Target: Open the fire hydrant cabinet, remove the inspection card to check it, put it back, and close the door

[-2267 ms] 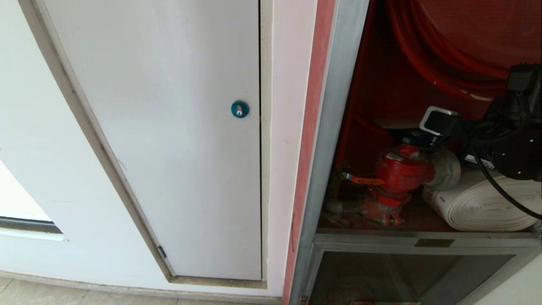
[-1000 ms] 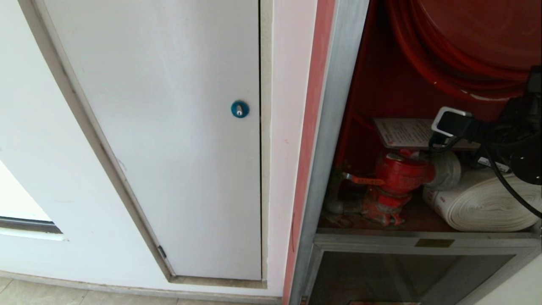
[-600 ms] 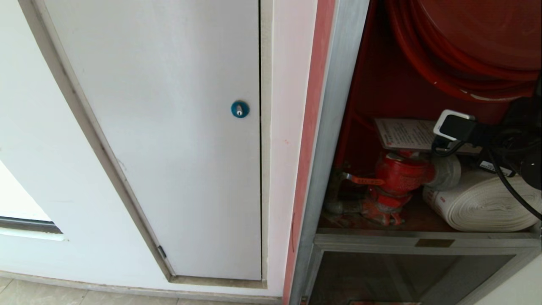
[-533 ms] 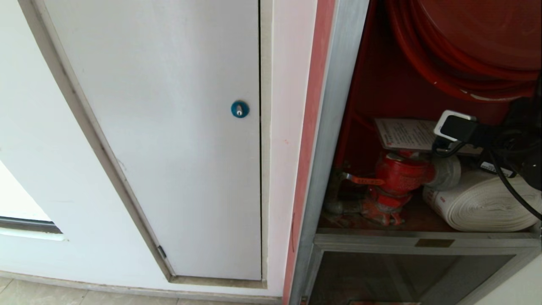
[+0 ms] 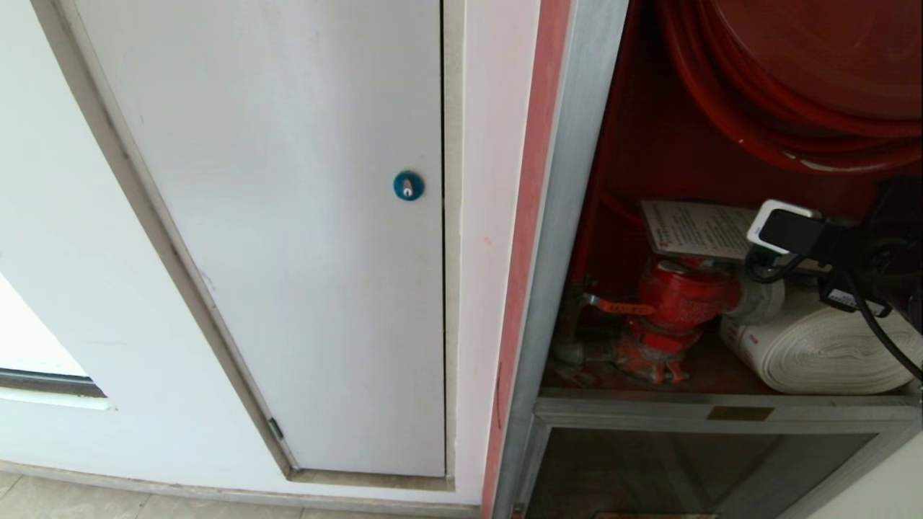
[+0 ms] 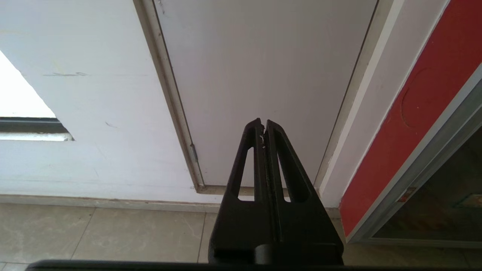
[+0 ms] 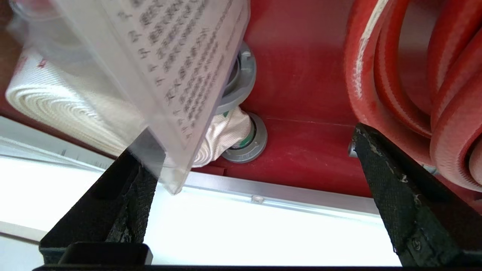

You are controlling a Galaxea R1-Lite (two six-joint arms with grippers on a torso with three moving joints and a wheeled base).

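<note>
We stand before the fire hydrant cabinet (image 5: 570,216), which is open; its door we do not find in any view. Inside, on the red floor, lie the white rolled hose (image 5: 815,353) and the red valve (image 5: 681,299), and under the red hose reel (image 5: 793,86) the inspection card (image 5: 696,229) rests flat above the valve.

The relation that matters is between this card and the right gripper (image 7: 248,180). In the right wrist view the two fingers (image 7: 399,195) stand wide apart, and the card (image 7: 165,67) lies on the side of one finger only, its near corner just beside that fingertip; whether it touches the pad, we cannot tell. Nothing is between the fingers. The long axis of the card runs slanted away from that finger, toward the hose (image 7: 67,105) and the grey coupling (image 7: 244,143).

We judge that the card is put back and released, so the coming move is to draw the right arm out, and the corner beside the finger could be dragged along.

The right arm (image 5: 851,241) is inside the cabinet, reaching about level over the hose. The left gripper (image 6: 263,130) hangs parked, fingers pressed together, pointing at the white panel door (image 6: 263,75), well apart from the card.
</note>
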